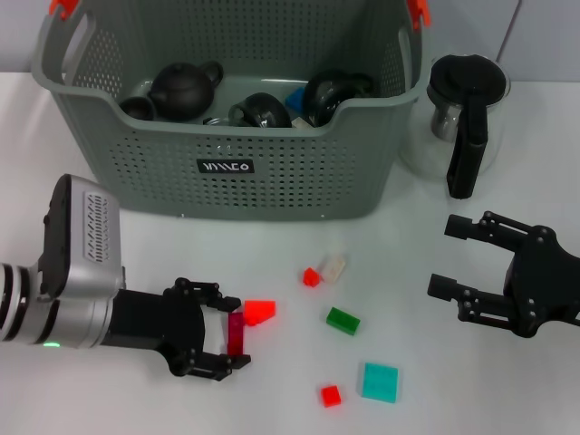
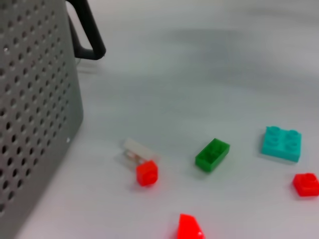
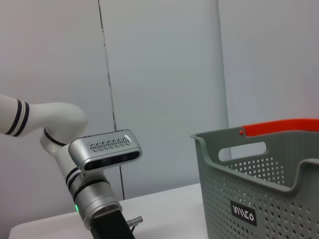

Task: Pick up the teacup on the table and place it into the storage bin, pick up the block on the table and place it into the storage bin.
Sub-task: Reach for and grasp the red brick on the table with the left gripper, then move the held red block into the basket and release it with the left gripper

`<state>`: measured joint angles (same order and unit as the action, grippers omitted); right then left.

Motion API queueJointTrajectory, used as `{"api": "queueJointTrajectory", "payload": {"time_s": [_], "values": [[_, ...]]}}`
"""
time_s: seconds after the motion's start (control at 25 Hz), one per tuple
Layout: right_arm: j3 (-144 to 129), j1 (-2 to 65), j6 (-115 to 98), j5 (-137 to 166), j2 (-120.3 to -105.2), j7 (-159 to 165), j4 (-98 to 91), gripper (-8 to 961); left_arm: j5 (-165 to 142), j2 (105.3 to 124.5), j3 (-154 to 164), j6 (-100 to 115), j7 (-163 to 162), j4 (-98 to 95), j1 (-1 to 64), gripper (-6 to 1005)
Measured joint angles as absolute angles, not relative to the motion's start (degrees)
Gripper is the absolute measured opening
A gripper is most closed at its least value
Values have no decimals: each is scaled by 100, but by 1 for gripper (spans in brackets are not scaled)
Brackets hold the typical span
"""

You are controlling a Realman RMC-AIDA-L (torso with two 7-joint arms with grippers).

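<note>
My left gripper (image 1: 233, 333) is low over the table (image 1: 136, 254) at the front left. It is open, with a dark red block (image 1: 236, 335) standing between its fingertips. A bright red wedge block (image 1: 260, 312) lies just beyond it and also shows in the left wrist view (image 2: 189, 228). My right gripper (image 1: 446, 257) is open and empty at the right, above the table. The grey-green storage bin (image 1: 272, 181) stands at the back and holds dark teapots and cups (image 1: 263, 111). No teacup shows on the table.
Loose blocks lie mid-table: small red (image 1: 311, 276), clear white (image 1: 334, 265), green (image 1: 343, 320), teal (image 1: 380, 381) and another small red (image 1: 330, 395). A glass jug with a black handle (image 1: 467, 118) stands to the right of the bin.
</note>
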<state>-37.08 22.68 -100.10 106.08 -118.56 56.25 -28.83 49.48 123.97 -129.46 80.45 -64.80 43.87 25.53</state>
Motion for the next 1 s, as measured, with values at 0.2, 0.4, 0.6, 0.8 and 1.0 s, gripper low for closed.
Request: {"api": "queueJointTrajectory", "payload": {"time_s": [0.2,0.4,0.6,0.8,1.0], "values": [[-3708,2262,-10010,10608,-11854,5625,-2883,825,4948,12412,-12928,7963,-6480,4365,2554,693],[-3708,2258,-10010,10608,-11850,5625,-2883,825,4948,12411,-12938,7962,-6490,4371,2556,685],[-3709,2258,-10011,10608,-11847,5625,-2883,825,4909,12397,-12927,7962,-6768,4403,2621,677],[-3709,2258,-10011,10605,-11847,5625,-2883,825,4869,12382,-12963,8023,-6908,4512,2635,674],[-3708,2259,-10014,10587,-11837,5625,-2883,824,4977,12407,-13104,9000,-7274,5368,2470,673]]}}
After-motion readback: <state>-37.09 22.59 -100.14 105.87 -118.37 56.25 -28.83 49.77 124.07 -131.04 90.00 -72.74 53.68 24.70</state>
